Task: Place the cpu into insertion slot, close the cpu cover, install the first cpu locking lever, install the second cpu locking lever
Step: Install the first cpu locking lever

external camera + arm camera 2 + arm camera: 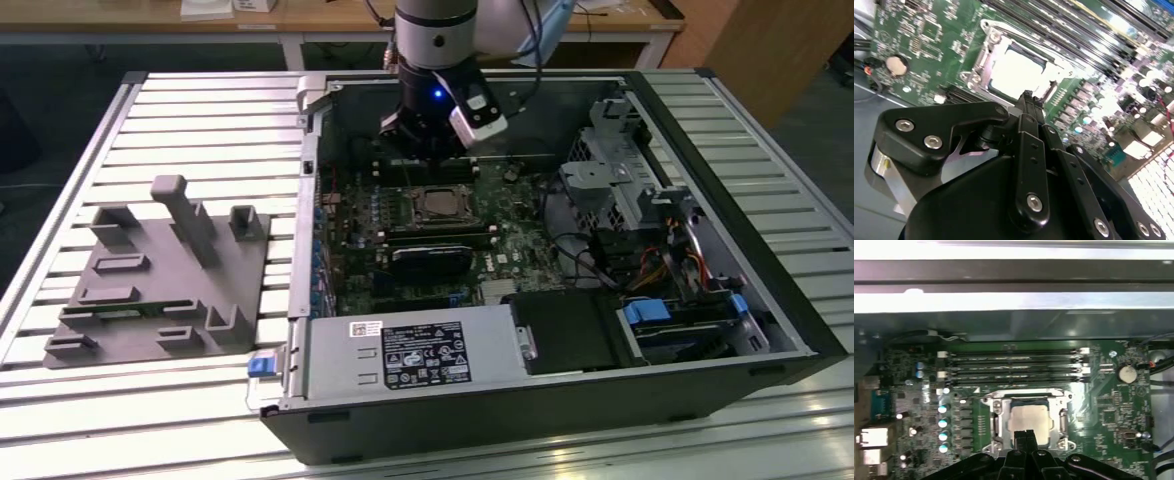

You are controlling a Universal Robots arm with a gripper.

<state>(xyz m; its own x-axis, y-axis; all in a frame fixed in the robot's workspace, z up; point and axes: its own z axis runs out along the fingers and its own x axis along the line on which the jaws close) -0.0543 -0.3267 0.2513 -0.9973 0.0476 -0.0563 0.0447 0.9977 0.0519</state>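
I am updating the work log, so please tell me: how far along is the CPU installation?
Done: the cpu sits in place on the motherboard, and the cpu cover looks closed flat around it. In hand: nothing; the gripper is shut and empty, close above the cover's edge. Left: perhaps the locking levers, as I cannot tell whether either is latched.

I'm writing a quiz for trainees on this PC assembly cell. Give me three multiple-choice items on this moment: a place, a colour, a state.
1. Where is the cpu?
A. seated on the motherboard
B. on a grey fixture
C. outside the case

2. What colour is the motherboard?
A. red
B. green
C. white

3. How is the gripper?
A. wide open
B. shut on a cable
C. shut, holding nothing

Key: 1 A, the cpu cover frames it on the board; 2 B, green in both wrist views; 3 C, the tips meet with nothing between.
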